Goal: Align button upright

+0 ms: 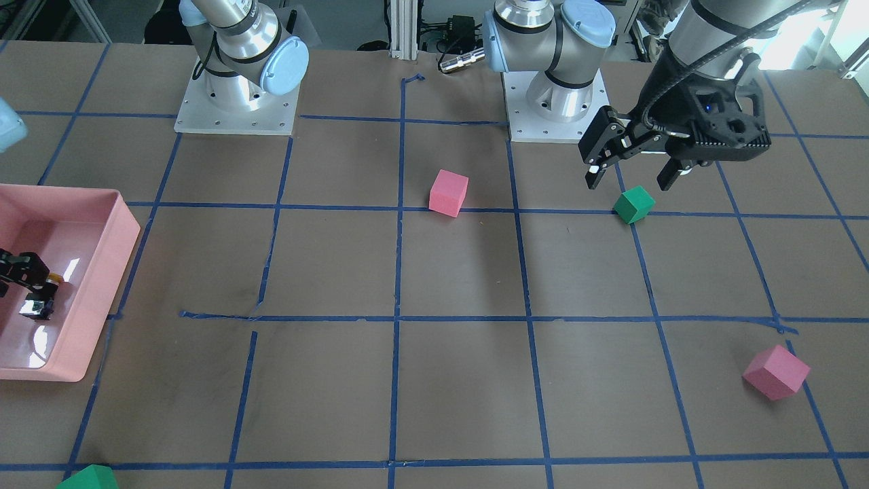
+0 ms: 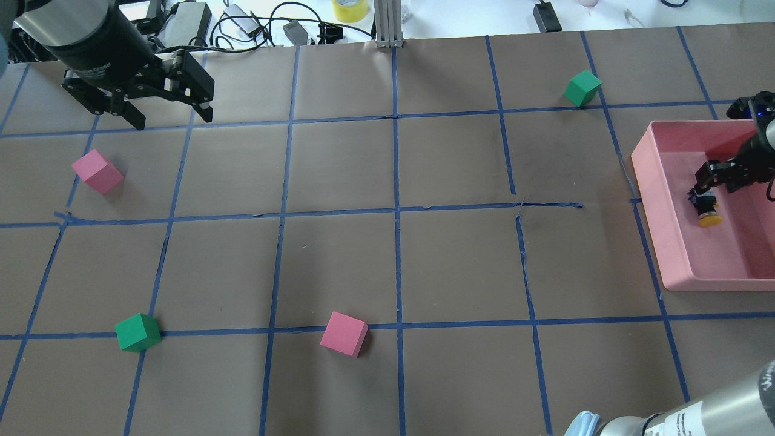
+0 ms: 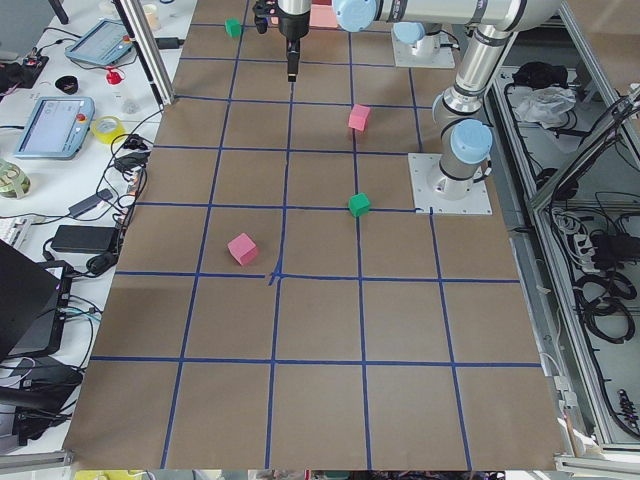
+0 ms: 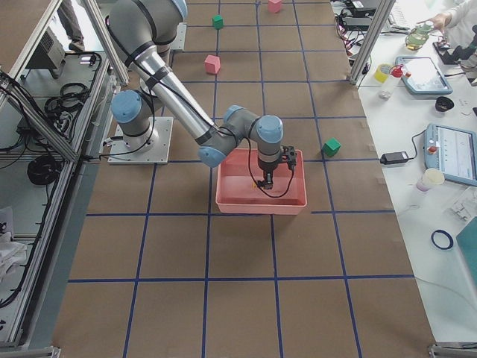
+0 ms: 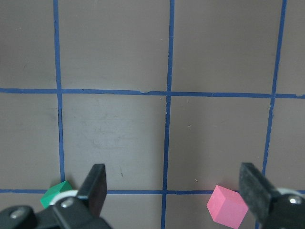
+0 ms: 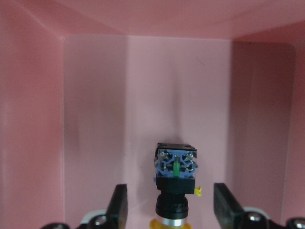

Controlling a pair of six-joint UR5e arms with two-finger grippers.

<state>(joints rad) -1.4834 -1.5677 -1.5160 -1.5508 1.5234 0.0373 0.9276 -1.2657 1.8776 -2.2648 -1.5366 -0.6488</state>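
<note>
The right arm reaches down into the pink tray (image 2: pixel 657 206) on the desk, its right gripper (image 6: pixel 171 186) spread open either side of the button (image 6: pixel 175 171) with a gap on both flanks, gripping nothing. The button is the tray's only content and appears to lie on its side on the floor, yellow cap toward the robot, contacts away. Across the desk the left arm hangs above the surface, the left gripper (image 1: pixel 628 175) wide open and empty, near a green cube (image 1: pixel 634 204).
</note>
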